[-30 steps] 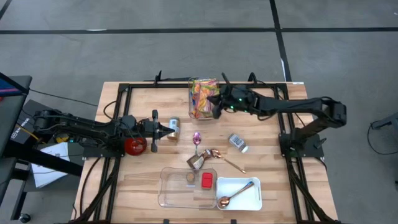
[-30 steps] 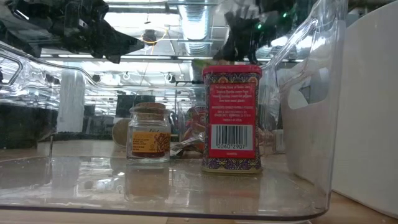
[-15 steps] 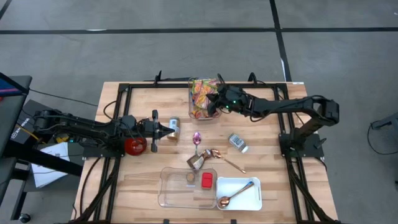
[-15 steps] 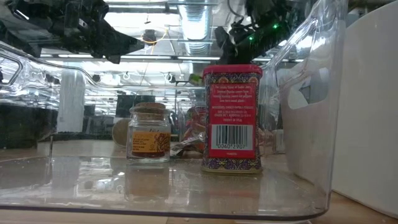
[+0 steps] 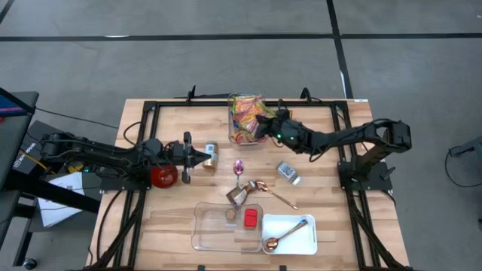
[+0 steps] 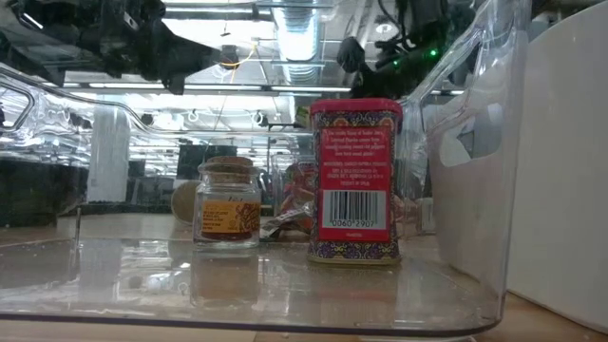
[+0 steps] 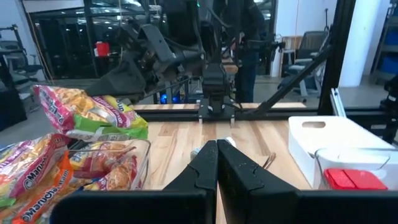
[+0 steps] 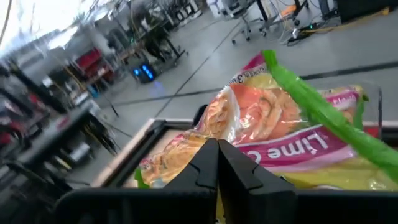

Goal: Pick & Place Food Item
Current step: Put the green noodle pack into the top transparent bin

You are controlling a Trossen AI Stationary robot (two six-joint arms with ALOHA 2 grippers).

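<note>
A clear bin (image 5: 245,119) at the table's far middle holds several bright snack packets (image 8: 280,134). My right gripper (image 5: 261,123) is shut, with its tips (image 8: 217,148) at the bin's right side, close against the packets. My left gripper (image 5: 203,156) is also shut and holds nothing. It points level toward the table's right edge, just left of a small can (image 5: 212,152) lying on the wood. In the left wrist view its fingers (image 7: 217,149) meet in front of bare wood, with the bin of packets (image 7: 81,149) off to one side. My right gripper's shut fingertips stand right at the orange and pink packets (image 8: 249,124) at the bin's top. Whether they touch the packets, I cannot tell. They come from the table's right side, nearly level and slightly downward.
A spice jar (image 5: 288,172) lies right of centre, with a purple spoon (image 5: 239,166) and a copper spoon (image 5: 279,197) near the middle. At the near edge, a clear tray (image 5: 207,233) holds a small jar (image 6: 228,204) and a red tin (image 6: 353,180). Beside it is a white tray (image 5: 301,242) with a spoon.
My right gripper has sunk a little and rolled about its own axis, and its wrist has shifted slightly toward the near edge. Its tips have stayed at the snack bin. The top packet has shifted; the other things lie as before.
</note>
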